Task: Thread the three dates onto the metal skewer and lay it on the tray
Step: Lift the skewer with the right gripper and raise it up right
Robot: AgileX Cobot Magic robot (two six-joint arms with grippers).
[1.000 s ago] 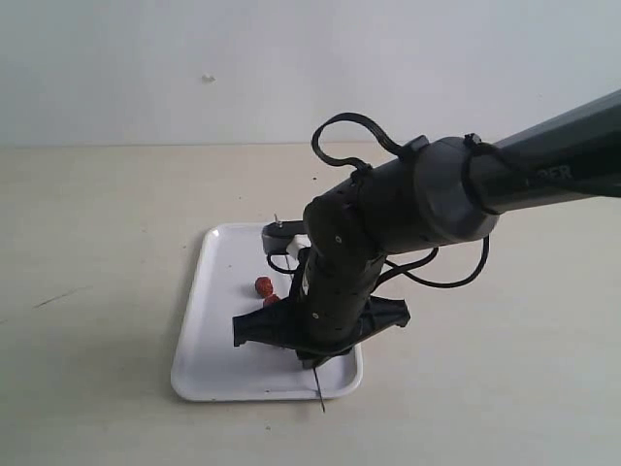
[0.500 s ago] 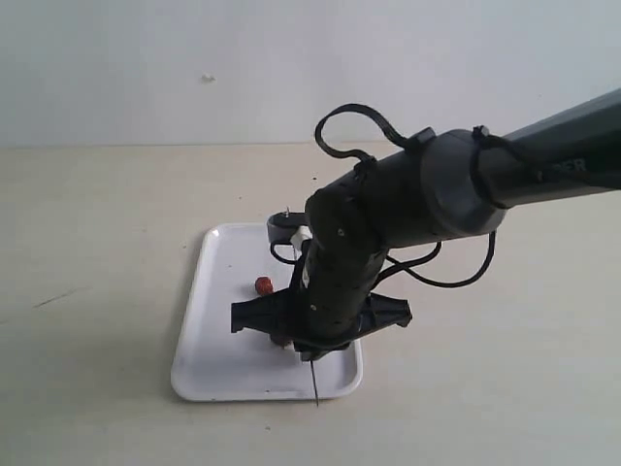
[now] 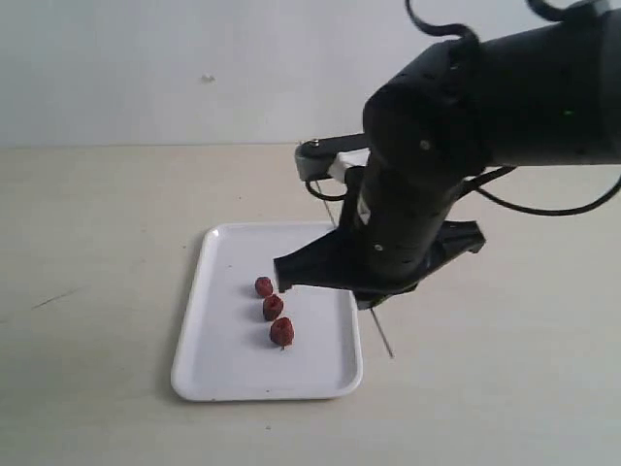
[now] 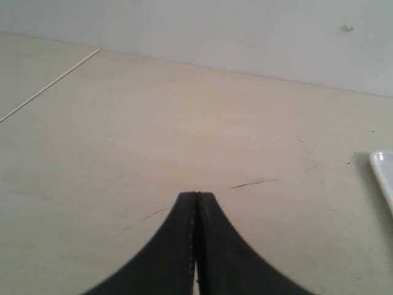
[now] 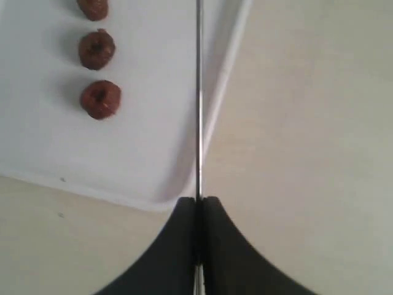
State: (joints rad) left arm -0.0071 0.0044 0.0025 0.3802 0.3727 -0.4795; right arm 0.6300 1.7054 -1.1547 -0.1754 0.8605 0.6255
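Right fingers (image 5: 212,236): closed tight on the skewer (image 5: 198,92), which runs out straight ahead of them.
Left fingers (image 4: 215,246): pressed flat together with nothing between them, hanging over the counter (image 4: 153,110); out of sight in the exterior view.
Skewer: thin grey rod, held up in the air and tilted. In the exterior view its upper stretch shows at about 11 o'clock of the right arm's wrist. Its lower end pokes out at about 5 o'clock, past the tray's right-hand rim. Whether that end touches the counter cannot be told.
Dates (image 3: 273,307): three dark red, wrinkled fruits lying loose on the tray (image 3: 213,369), none of them on the skewer. They form a short row from 11 o'clock to 5 o'clock across the tray's middle, close together with small gaps between them.
Tray: white, flat on the counter, long side running toward 12 o'clock in the exterior view. One corner shows in the left wrist view.
Right arm (image 3: 466,107): black, reaching in from 2 o'clock, its wrist hanging over the tray's right rim, at 3 o'clock of the dates.
Skewer against dates: the rod passes beside the row, apart from it, above the tray near the rim.
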